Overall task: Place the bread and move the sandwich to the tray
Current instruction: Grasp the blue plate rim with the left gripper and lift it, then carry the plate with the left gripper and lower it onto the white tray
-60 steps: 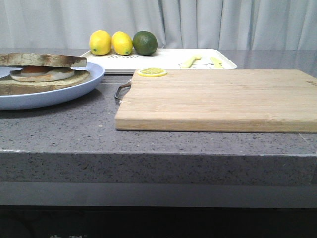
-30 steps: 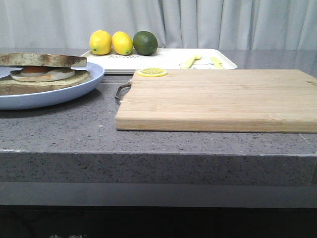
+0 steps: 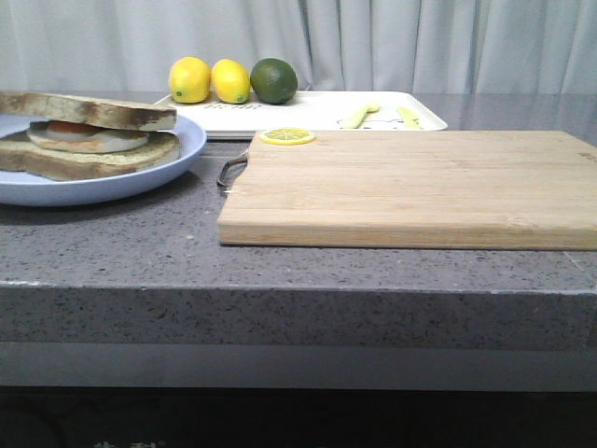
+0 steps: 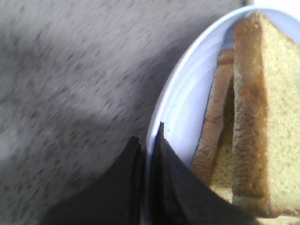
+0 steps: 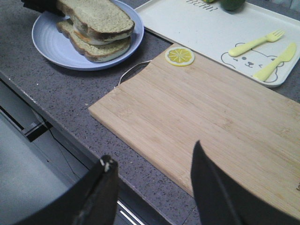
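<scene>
Clear board in the middle, crowded tray ends behind it

The wooden cutting board [image 3: 410, 187] lies bare across the centre and right of the tabletop [image 3: 121, 233], save a lemon slice [image 3: 286, 136] at its far left corner, so a claw can pass freely above it. Behind it, the white tray [image 3: 308, 110] has open floor in its middle; two lemons [image 3: 210, 80] and a lime [image 3: 273, 80] block its far left end, a yellow toy fork [image 5: 251, 43] and knife [image 5: 275, 61] its right. The blue plate [image 3: 140, 175] with the sandwich [image 3: 89, 135] fills the left, leaving a narrow strip of tabletop beside the board's metal handle [image 3: 229, 172].
</scene>
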